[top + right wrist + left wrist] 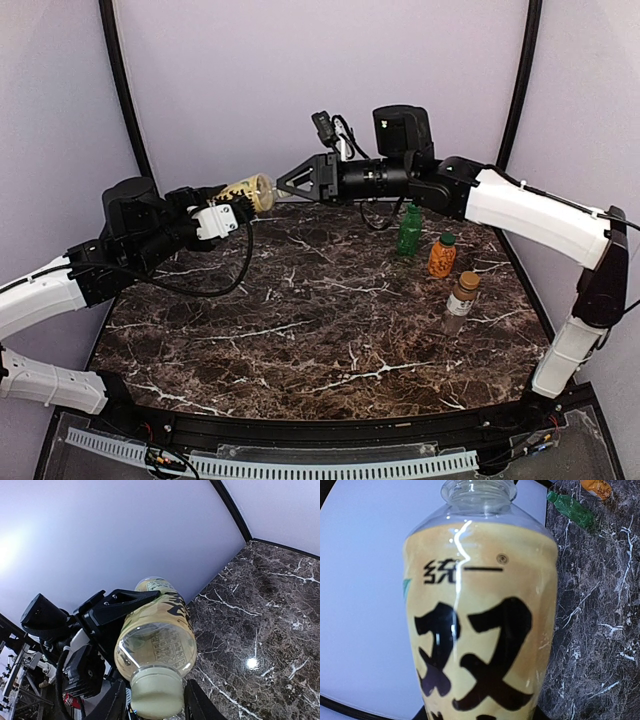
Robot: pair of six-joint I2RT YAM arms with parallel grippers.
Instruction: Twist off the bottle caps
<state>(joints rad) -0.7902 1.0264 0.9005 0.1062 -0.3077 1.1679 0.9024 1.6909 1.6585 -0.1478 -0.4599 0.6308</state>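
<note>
Our left jaws clamp the yellow bottle (250, 192). Our right jaws hug its cap (155, 697); pinching or not, we cannot tell. We should squeeze, then twist straight.

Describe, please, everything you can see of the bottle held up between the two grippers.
The bottle looks like clear plastic, with a yellow-tan label printed in bold black characters and a clear shoulder and neck. It lies roughly horizontal in the air above the dark marble table. The left gripper is clamped on its body. Its pale cap points toward the right gripper and sits between that gripper's fingers; whether they pinch it cannot be told.
</note>
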